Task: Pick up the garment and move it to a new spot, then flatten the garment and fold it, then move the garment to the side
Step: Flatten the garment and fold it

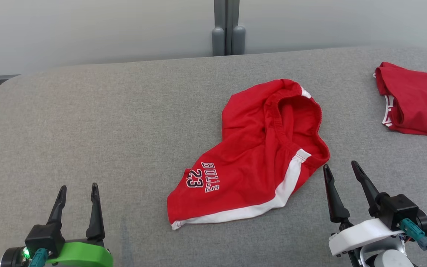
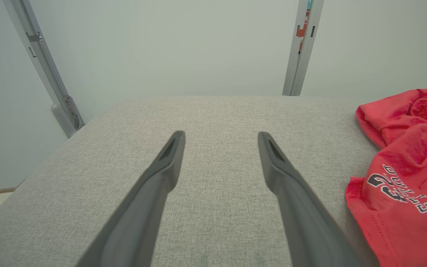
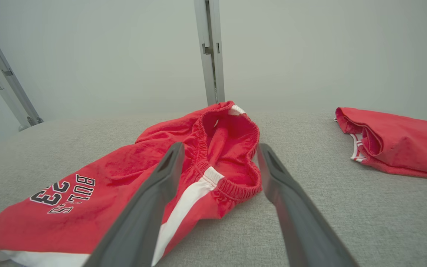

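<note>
- The red Bulls shorts (image 1: pixel 258 155) lie crumpled on the grey table (image 1: pixel 124 122), just ahead of the right pincer (image 1: pixel 340 166) and a little to its left.
- Their open waistband (image 3: pixel 232 185) sits almost between that pincer's fingertips. The long axis runs from there back and leftward to the white-trimmed hem (image 1: pixel 232 214).
- The right pincer stands wide, holds nothing and is the nearer one by far.
- The left pincer (image 1: pixel 79 186), equally wide and empty, has the shorts well off to its right.
- A folded red garment (image 1: pixel 417 104) lies far ahead-right of the right pincer.
</note>
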